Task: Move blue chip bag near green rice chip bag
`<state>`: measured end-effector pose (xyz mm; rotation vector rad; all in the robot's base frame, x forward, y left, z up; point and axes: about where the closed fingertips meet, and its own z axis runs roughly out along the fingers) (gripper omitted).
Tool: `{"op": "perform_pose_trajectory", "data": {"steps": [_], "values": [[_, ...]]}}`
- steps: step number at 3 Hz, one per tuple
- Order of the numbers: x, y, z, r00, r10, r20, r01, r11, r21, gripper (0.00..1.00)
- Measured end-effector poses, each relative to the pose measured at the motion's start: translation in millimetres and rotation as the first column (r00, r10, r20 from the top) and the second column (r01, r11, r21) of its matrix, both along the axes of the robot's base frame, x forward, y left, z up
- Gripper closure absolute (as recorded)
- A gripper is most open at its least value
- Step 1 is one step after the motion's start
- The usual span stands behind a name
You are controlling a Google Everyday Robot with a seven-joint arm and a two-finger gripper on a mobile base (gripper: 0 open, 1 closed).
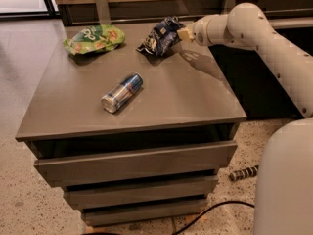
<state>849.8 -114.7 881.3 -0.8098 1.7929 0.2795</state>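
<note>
Crumpled blue chip bag (159, 35) held over the back of the surface (171, 97), apart from the green rice chip bag (94, 38)
The navy bag with white print hangs tilted, its right edge pinched by the end effector (184, 34); the flat bright-green bag lies at the far left corner.

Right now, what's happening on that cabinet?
The robot's arm reaches in from the right of the view, and its gripper holds the blue chip bag by its right edge at the far side of the cabinet top. The green rice chip bag lies at the far left corner, a gap apart. A drink can lies on its side nearer the front.
</note>
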Motion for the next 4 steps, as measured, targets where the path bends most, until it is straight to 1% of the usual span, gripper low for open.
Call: {"op": "perform_pose_trajectory", "data": {"steps": [1,2,3,4], "values": [[18,22,-2,1.0,0.002,0.007,-0.002,1.0,-0.001,1.0],[27,42,-7,0.9999,0.015,0.005,-0.016,1.0,0.003,1.0],[33,66,-10,0.9991,0.043,0.0,-0.043,0.999,0.023,0.98],[32,78,-13,0.9975,0.068,-0.019,-0.067,0.997,0.038,0.77]]}}
